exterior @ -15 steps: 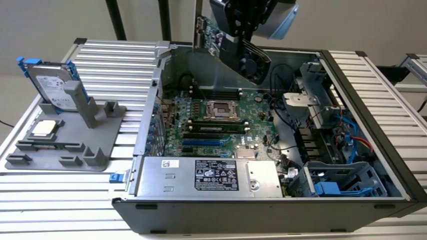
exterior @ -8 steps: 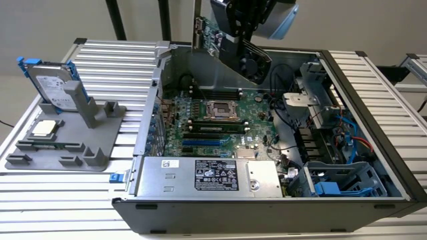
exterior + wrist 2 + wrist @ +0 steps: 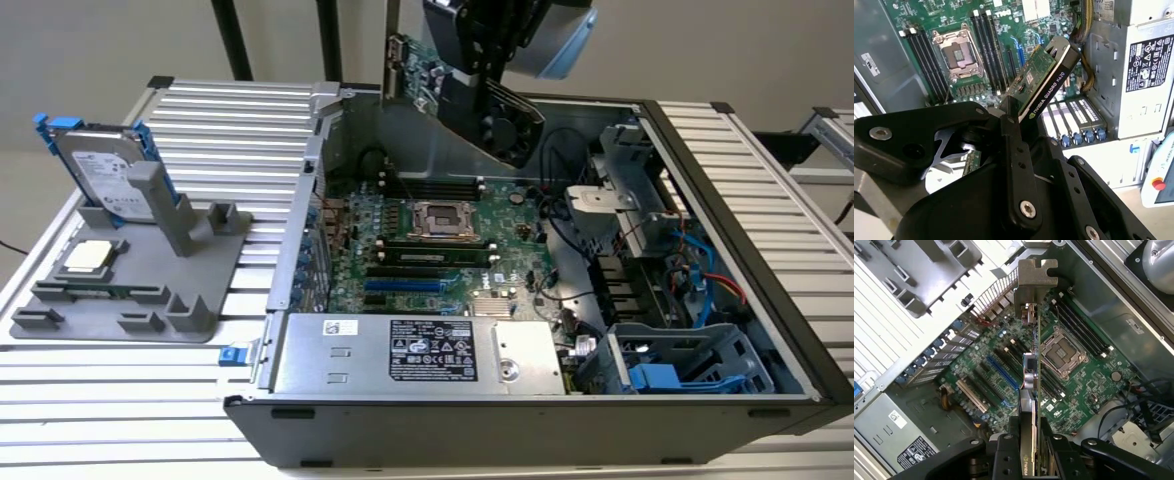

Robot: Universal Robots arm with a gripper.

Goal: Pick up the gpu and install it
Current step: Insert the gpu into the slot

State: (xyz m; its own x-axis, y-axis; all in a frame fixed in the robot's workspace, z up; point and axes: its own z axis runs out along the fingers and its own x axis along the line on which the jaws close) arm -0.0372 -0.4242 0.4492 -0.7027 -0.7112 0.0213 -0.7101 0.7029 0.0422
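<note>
Alignment matters most: black gripper (image 3: pixel 1029 439) clamps thin green-and-black gpu (image 3: pixel 424 75), hung over open dark-grey computer case (image 3: pixel 534 432), at 12 o'clock of green motherboard (image 3: pixel 507 215); hold its edge parallel to long blue slot (image 3: pixel 1001 372), silver end bracket (image 3: pixel 1036 277) rearward; descend level.

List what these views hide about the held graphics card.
1. Exterior view: the claw is cut off by the top edge.
2. Second wrist view: the claw's body covers the gripped end of the graphics card.
3. First wrist view: the graphics card is edge-on, its faces unseen.
</note>
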